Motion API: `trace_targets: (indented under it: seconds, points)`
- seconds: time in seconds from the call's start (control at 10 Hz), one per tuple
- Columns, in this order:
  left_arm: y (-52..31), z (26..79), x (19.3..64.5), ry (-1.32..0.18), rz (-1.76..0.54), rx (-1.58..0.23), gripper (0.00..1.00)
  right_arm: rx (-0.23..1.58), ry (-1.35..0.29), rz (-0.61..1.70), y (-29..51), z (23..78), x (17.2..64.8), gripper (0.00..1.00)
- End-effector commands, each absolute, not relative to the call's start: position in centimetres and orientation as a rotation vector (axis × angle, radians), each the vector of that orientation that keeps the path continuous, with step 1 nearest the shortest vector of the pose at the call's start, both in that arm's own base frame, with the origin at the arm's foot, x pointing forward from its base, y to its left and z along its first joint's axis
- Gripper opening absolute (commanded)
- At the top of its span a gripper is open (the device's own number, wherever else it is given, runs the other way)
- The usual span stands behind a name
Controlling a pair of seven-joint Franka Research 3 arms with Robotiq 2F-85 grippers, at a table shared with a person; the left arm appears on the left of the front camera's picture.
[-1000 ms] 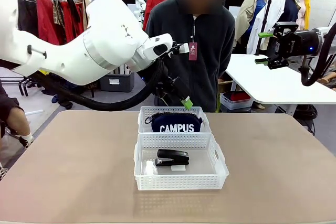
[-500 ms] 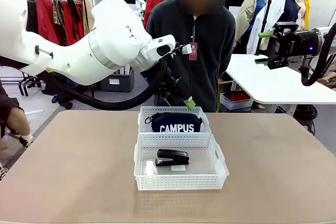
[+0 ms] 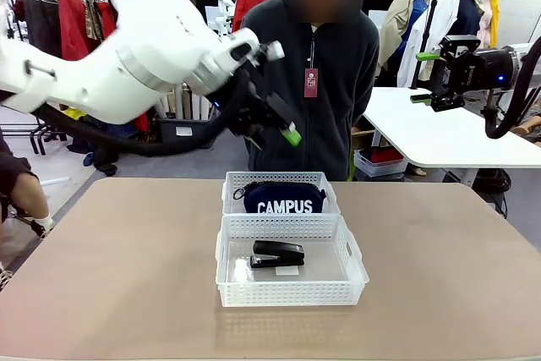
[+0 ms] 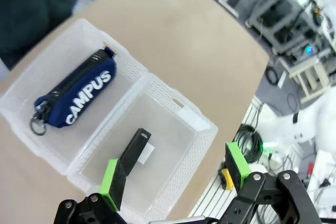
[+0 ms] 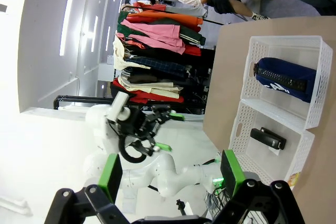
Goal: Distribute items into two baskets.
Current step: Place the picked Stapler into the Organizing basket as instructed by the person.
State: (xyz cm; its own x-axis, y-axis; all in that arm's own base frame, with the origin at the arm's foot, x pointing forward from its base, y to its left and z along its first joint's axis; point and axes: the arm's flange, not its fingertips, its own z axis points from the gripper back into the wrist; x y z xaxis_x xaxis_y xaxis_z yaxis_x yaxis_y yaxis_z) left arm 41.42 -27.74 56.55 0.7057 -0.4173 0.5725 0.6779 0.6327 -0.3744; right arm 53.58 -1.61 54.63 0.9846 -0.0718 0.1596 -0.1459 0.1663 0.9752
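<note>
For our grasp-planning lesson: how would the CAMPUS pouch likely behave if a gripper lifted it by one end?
The pouch looks like soft fabric with rounded sides, so it would probably sag. It seems light for its size. Its zip ring may dangle.

Bright, even overhead indoor light; soft shadows on the table (image 3: 127, 276). Left arm (image 3: 127, 73) slightly motion-blurred in front view. Wrist views show fisheye bending at edges; right wrist's left side overexposed.

Two white perforated plastic baskets (image 3: 292, 272) look semi-glossy on the matt, smooth tan tabletop (image 3: 118, 276). The navy blue soft cloth pouch (image 3: 278, 198) looks matt (its white lettering flat, printed), while the small black plastic stapler (image 3: 277, 254) shines slightly.
</note>
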Motion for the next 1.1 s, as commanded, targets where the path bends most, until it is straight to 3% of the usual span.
trace_targets:
  seconds: [0.0,0.5,1.0]
  points:
    - [-24.2,58.6,39.9,-0.537,-0.530,-0.667,1.00,1.406,-0.186,0.053,-1.6,54.8,53.5,1.00]
    - [-15.8,63.0,40.3,-0.630,-0.240,-0.738,1.00,1.406,-0.186,0.053,-1.6,54.8,53.5,1.00]
    - [-9.7,62.5,42.3,-0.626,-0.096,-0.902,1.00,1.406,-0.186,0.053,-1.6,54.8,53.5,1.00]
